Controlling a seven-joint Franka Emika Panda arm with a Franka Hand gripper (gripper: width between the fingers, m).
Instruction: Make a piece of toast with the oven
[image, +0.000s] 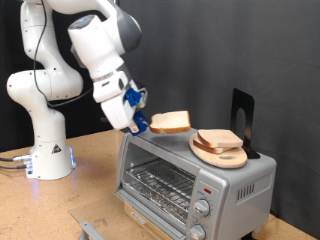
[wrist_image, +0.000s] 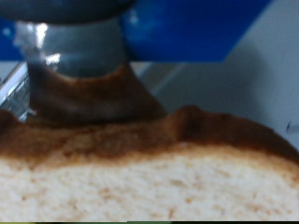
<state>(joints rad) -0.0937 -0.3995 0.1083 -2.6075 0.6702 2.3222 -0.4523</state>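
While hovering above oven (image: 190, 180), pincer (image: 143, 124) grips piece of toast (image: 170, 122).

piece of toast (image: 169, 122): porous, matt white crumb with a rough tan-brown crust, seen close in the wrist view (wrist_image: 149, 177)
oven (image: 195, 172): brushed silver-grey metal, slight sheen; glass door; shiny wire rack inside
round plate (image: 219, 153): pale wood, smooth and matt
bread slices on the plate (image: 219, 140): matt brown crust
gripper (image: 138, 124): blue plastic-looking parts, smooth; grey finger (wrist_image: 79, 47) with a glossy highlight
robot arm (image: 60, 70): glossy white casing
table (image: 60, 205): matt, light brown, wood-like board
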